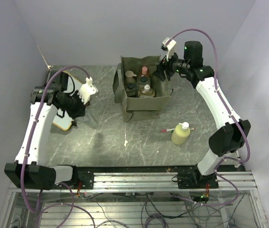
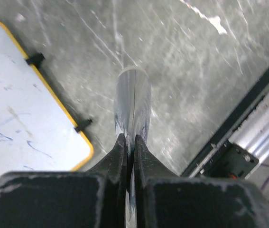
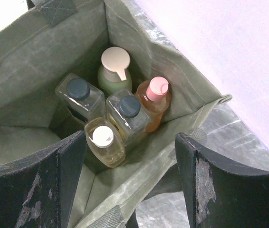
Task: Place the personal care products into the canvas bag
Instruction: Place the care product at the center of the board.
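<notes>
The olive canvas bag (image 1: 146, 103) stands open at the back middle; it also shows in the right wrist view (image 3: 25, 71). In it stand a green bottle with a beige cap (image 3: 115, 71), a slim orange bottle (image 3: 156, 97), two clear square bottles with dark caps (image 3: 79, 95) and a yellowish bottle with a white cap (image 3: 103, 142). My right gripper (image 3: 129, 175) is open and empty above the bag's right rim (image 1: 162, 71). My left gripper (image 2: 130, 138) is shut on a grey tube (image 2: 132, 99), held above the table at the left (image 1: 76, 116). A yellow-green bottle (image 1: 180, 134) stands on the table, right of centre.
A yellow-framed whiteboard (image 2: 20, 109) lies under the left arm (image 1: 63, 121). A red and white pen (image 1: 168, 129) lies beside the loose bottle. The metal rail (image 2: 262, 128) runs along the near edge. Grey walls close in behind and to the sides.
</notes>
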